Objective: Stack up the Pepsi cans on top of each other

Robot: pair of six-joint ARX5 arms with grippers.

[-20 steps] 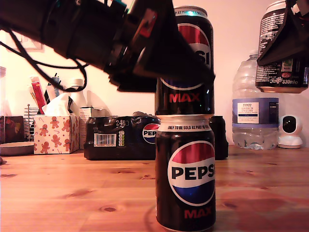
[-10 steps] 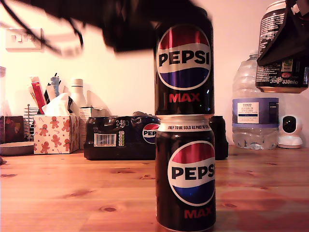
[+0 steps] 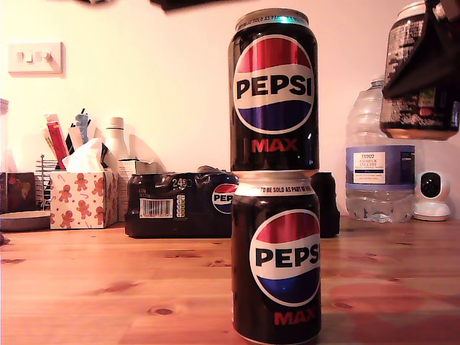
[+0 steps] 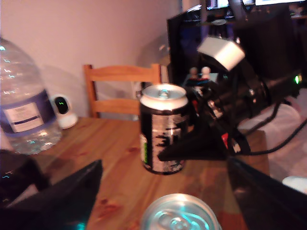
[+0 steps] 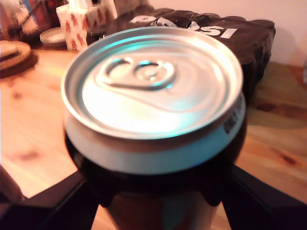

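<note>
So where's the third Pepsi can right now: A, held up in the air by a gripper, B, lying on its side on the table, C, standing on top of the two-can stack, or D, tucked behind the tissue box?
A: the third can hangs clear of the table at the exterior view's right, clamped in my second gripper, while the stack holds only two cans.
</note>
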